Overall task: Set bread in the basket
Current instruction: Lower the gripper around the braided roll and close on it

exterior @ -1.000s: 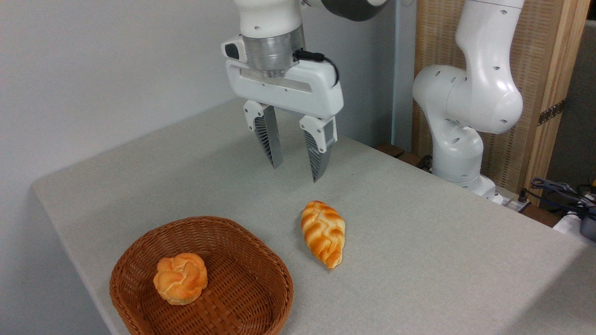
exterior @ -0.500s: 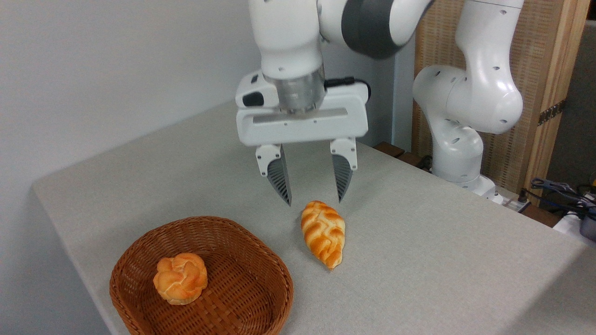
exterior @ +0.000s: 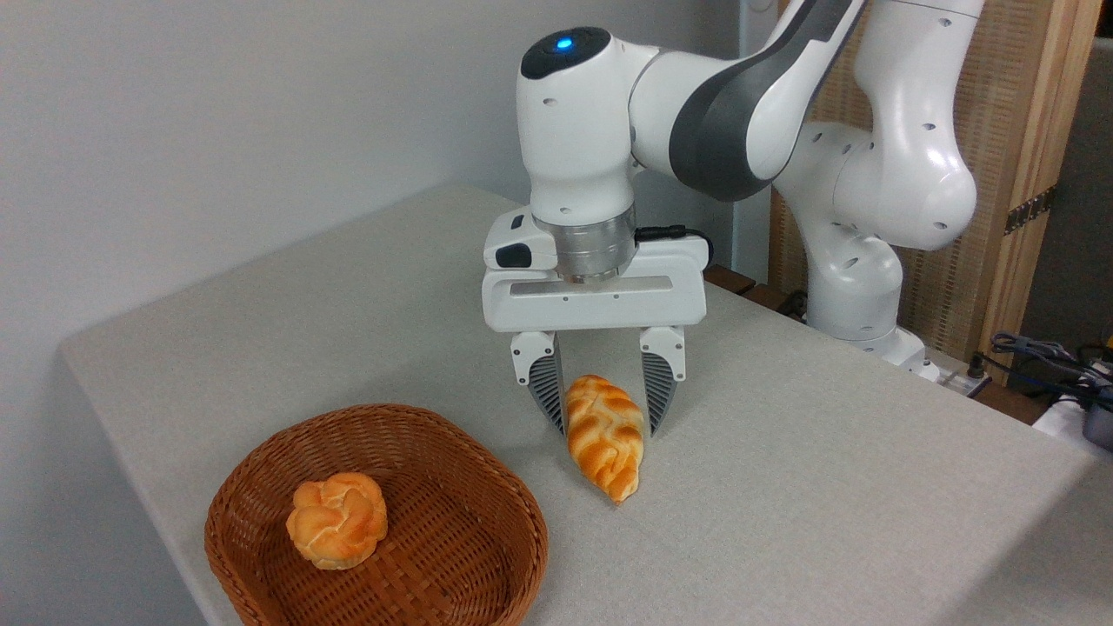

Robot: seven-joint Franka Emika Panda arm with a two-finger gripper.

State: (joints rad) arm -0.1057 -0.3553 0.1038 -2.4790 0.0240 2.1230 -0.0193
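Observation:
The bread (exterior: 605,436), a golden-orange braided loaf tapering to a point toward the camera, lies on the grey table (exterior: 783,487). My gripper (exterior: 607,429) is open and straddles the loaf's wide far end, one finger on each side, tips close to the table. The left finger (exterior: 548,393) looks very near the loaf's edge; I cannot tell if it touches. The brown wicker basket (exterior: 487,474) sits at the lower left, a short gap from the loaf.
A small round knotted bun (exterior: 337,520) lies inside the basket, toward its left. The arm's white base (exterior: 856,278) stands at the table's far right edge. Cables (exterior: 1056,365) lie at the far right. The table's left edge runs just left of the basket.
The gripper has come down and moved right and toward the camera, from above and behind the loaf to straddling its far end. Its fingers stay open. Loaf, basket and bun have not moved.

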